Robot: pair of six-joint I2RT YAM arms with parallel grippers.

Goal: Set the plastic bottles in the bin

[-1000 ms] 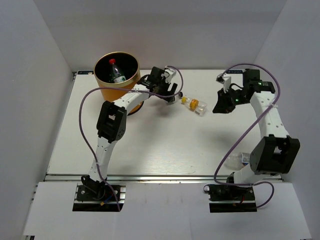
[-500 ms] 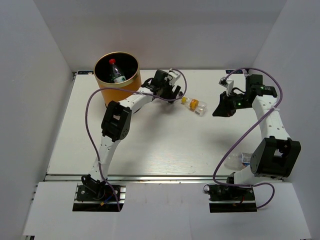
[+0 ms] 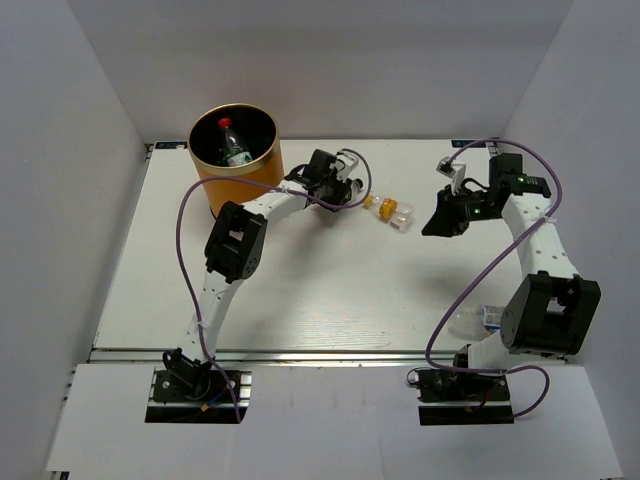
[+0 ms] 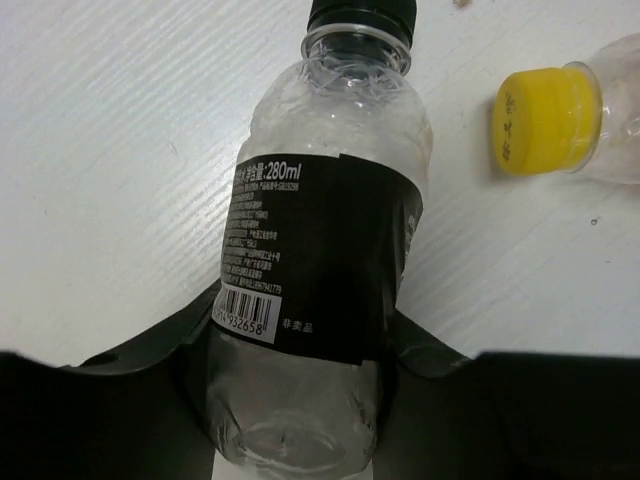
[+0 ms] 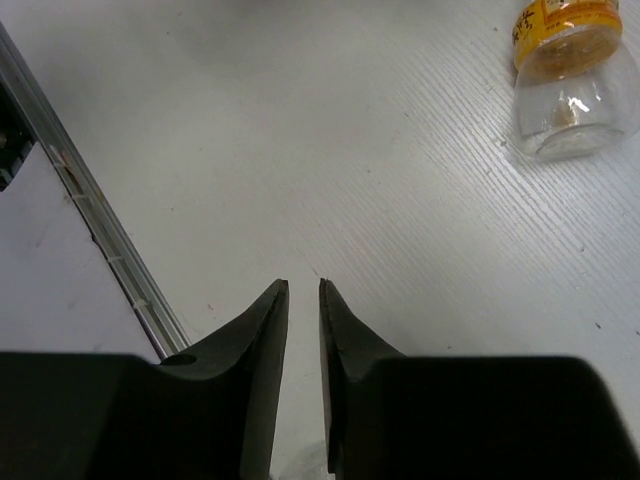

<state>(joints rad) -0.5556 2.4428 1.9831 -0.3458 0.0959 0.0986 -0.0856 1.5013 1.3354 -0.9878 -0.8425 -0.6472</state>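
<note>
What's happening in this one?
The left claw is closed around a black-labelled clear bottle low over the table, beside a yellow-capped bottle. The right claw hangs shut and empty over the table. The orange bin already holds a red-capped bottle. A blue-labelled bottle lies by the right arm's base.

My left arm (image 3: 232, 250) climbs from its base, bends at the elbow and stretches far and to the right, wrist held low. My left jaws clasp a bottle (image 4: 320, 250) by its lower body, one on each side. My right arm (image 3: 545, 255) folds up and forward, wrist turned left and tipped down; my right jaws sit almost together, a thin slit between them
</note>
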